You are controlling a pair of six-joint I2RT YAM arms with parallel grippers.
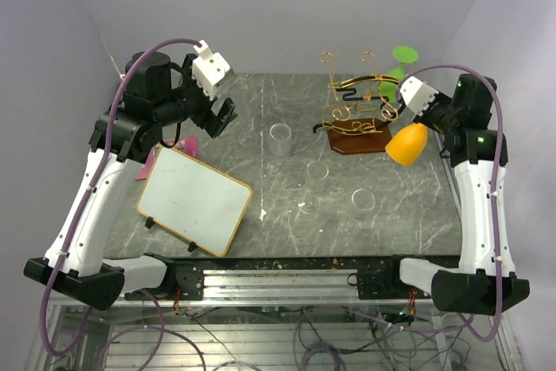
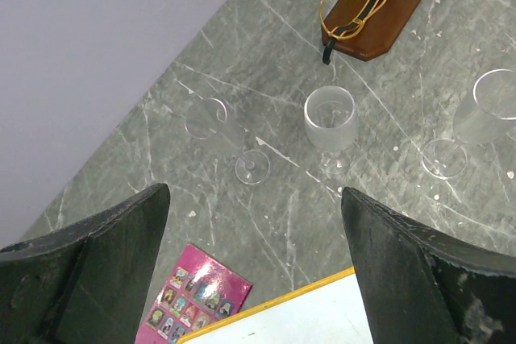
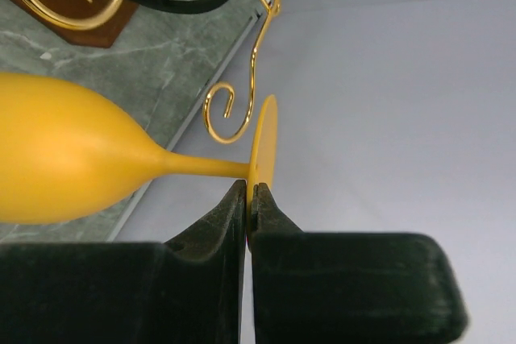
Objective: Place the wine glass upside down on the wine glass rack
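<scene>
Two-arm station, top and wrist views. Right gripper: fingers pressed together on the rim of the foot of the yellow wine glass, which is held clear of the table with its stem lying roughly level; the foot stands just beside a curled gold hook of the wine glass rack; whether foot and hook touch cannot be told. From above, the yellow bowl hangs just to the right of the rack's reddish-brown wooden base. A green wine glass sits at the rack's far right side. Left gripper: jaws wide apart and gripping nothing, raised over the left far part of the table. Three clear wine glasses stand on the grey marbled surface between the arms; a whiteboard with a yellow edge and a pink card lie at the left.
</scene>
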